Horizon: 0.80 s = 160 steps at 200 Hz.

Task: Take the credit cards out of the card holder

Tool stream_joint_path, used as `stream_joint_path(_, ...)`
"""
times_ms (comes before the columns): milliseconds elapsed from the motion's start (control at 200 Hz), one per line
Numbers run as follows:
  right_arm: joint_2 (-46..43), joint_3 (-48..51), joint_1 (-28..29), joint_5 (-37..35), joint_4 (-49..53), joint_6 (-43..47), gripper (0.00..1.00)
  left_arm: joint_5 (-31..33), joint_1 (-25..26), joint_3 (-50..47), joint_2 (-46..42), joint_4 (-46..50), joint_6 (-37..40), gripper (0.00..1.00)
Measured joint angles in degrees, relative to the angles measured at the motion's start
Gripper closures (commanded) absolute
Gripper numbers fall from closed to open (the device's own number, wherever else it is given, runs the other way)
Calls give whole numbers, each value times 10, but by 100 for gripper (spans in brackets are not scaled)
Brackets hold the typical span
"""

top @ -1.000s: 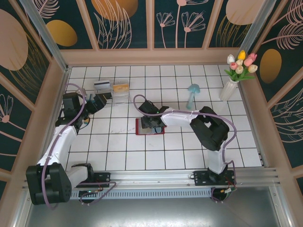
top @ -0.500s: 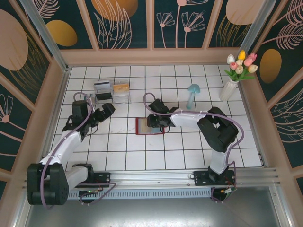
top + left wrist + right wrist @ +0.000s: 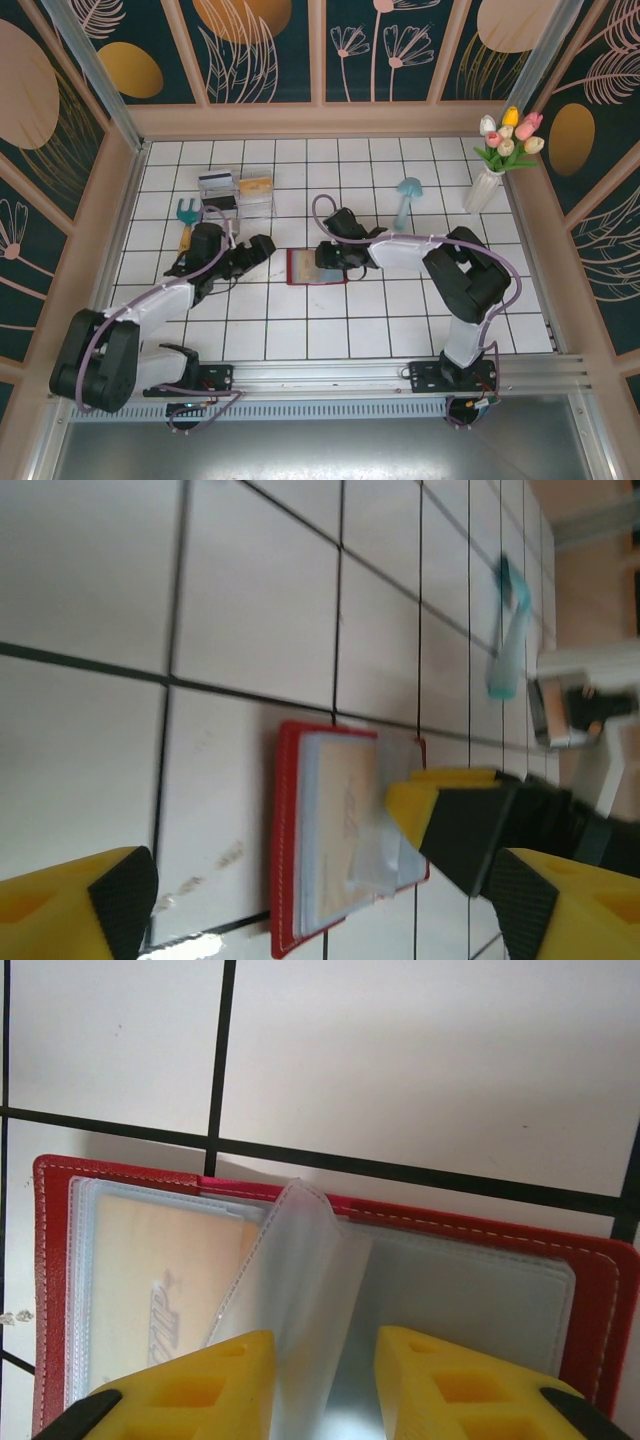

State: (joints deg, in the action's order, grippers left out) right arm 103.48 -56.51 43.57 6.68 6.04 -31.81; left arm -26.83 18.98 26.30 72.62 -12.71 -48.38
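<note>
The red card holder lies open on the white tiles at mid table. A yellowish-tan credit card sits inside its left pocket, also seen from the left wrist. My right gripper hovers over the holder, its yellow fingers a little apart. A clear pocket leaf stands up between them, leaning on the left finger and apart from the right one. My left gripper is wide open just left of the holder, with nothing between its fingers.
A clear plastic box at the back left holds a grey card and a yellow card. A small teal rake lies left of it. A blue mushroom figure and a vase of tulips stand at the back right.
My left arm has swung from the clear box down and right to the holder's left side. My right gripper's fingers have narrowed around the lifted pocket leaf.
</note>
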Motion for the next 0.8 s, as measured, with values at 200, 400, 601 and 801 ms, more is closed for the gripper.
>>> stream_joint_path(200, -20, 29, -5, 15, -15, 0, 68, -22, 66, 41, 82, -32, -2, 51)
stream_joint_path(400, -29, 42, -13, 31, -17, -1, 68, -28, 108, 82, 151, -43, -2, 60)
stream_joint_path(601, -45, 63, -21, 53, -29, -4, 67, -30, 132, 92, 197, -47, -4, 60)
stream_joint_path(801, -75, 93, -39, 93, -45, -20, 62, -30, 136, 93, 209, -47, -4, 61)
